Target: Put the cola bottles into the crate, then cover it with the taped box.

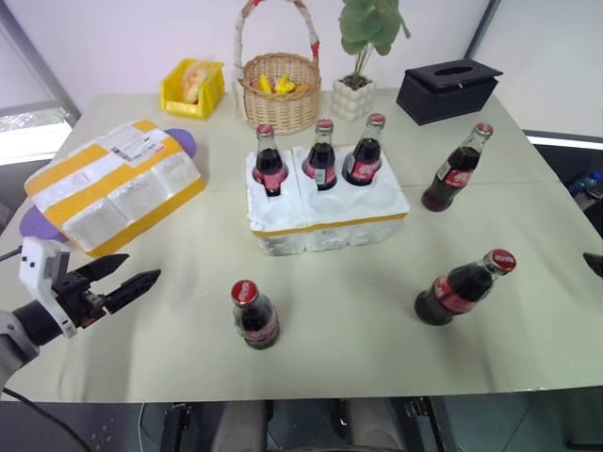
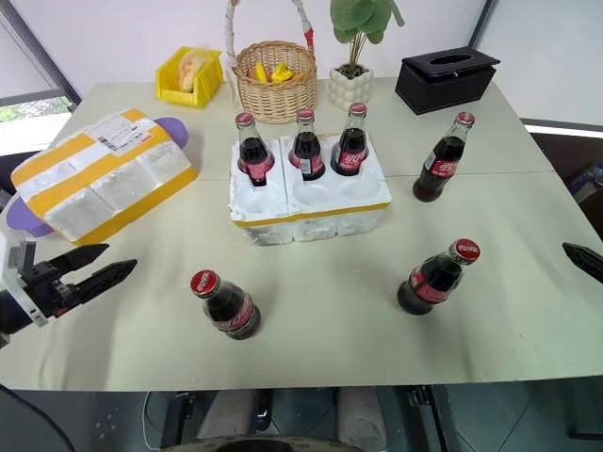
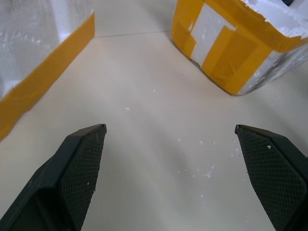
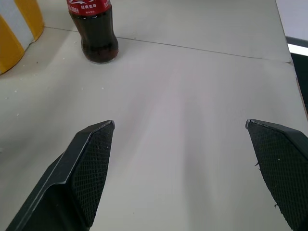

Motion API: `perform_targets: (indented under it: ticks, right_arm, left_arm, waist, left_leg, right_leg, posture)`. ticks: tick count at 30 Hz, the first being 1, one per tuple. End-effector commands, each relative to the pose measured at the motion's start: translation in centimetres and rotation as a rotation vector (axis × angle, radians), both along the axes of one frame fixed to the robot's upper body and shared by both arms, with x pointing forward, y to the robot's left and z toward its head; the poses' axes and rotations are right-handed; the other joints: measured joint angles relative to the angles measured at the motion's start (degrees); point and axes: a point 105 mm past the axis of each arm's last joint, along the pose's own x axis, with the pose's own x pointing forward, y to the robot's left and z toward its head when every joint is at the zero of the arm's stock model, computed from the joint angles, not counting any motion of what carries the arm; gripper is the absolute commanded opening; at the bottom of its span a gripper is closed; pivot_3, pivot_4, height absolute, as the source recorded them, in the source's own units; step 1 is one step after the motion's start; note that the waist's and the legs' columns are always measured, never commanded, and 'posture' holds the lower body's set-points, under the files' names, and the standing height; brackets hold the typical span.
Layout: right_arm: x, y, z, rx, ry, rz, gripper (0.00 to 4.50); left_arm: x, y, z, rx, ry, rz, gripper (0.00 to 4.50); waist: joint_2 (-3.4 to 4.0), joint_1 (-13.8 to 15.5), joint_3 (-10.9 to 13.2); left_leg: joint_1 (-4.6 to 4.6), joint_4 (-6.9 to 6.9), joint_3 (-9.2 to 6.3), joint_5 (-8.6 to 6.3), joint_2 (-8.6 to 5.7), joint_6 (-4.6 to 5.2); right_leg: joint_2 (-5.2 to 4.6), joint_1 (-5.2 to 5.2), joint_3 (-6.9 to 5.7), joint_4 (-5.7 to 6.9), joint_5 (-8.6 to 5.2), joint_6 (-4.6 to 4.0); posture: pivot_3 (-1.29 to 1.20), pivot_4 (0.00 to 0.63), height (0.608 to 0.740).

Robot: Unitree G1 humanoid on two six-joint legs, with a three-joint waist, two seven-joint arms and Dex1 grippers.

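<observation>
A pale counter [image 1: 377,348] carries the taped box [image 1: 113,184] near its left edge. The crate [image 1: 325,212] sits mid-counter with three cola bottles [image 1: 321,155] in its back wells; three more stand loose on open surface in front and to the right. Left hand [image 1: 132,275] and right hand [image 4: 180,130] hover at opposite edges, fingers spread apart, empty.

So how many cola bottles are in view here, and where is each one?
6. Three stand in the crate's back wells: left, middle, right. Three stand on the table: front left, front right, and right of the crate.
</observation>
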Motion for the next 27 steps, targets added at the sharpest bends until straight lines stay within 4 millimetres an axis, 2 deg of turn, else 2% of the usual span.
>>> perform_targets:
  ticks: [1,17,27]
  right_arm:
    - [0.1,-0.1,1.1,-0.023,-0.042,-0.001,4.50]
    - [-0.1,0.0,0.8,0.002,-0.044,-0.021,4.50]
    - [-0.2,0.2,2.2,-0.013,-0.038,0.016,4.50]
  left_arm:
    - [0.4,-0.2,0.9,0.020,-0.032,-0.008,4.48]
    - [1.7,0.3,1.3,0.055,-0.041,-0.015,4.48]
    - [2.0,-1.4,2.9,0.047,-0.011,-0.214,4.48]
  waist:
    - [0.00,0.0,0.0]
    - [0.00,0.0,0.0]
    - [0.01,0.0,0.0]
  left_leg:
    - [0.00,0.00,0.00,0.00,0.00,0.00]
    - [0.04,0.02,0.01,0.00,0.00,0.00]
    - [0.07,0.02,0.01,0.00,0.00,0.00]
  right_leg:
    - [0.00,0.00,0.00,0.00,0.00,0.00]
    - [0.01,0.04,0.01,0.05,0.00,0.01]
    - [0.02,0.06,0.01,0.09,0.01,0.01]
  posture:
    - [0.00,0.150,0.740]
    - [0.00,0.150,0.740]
    - [0.00,0.150,0.740]
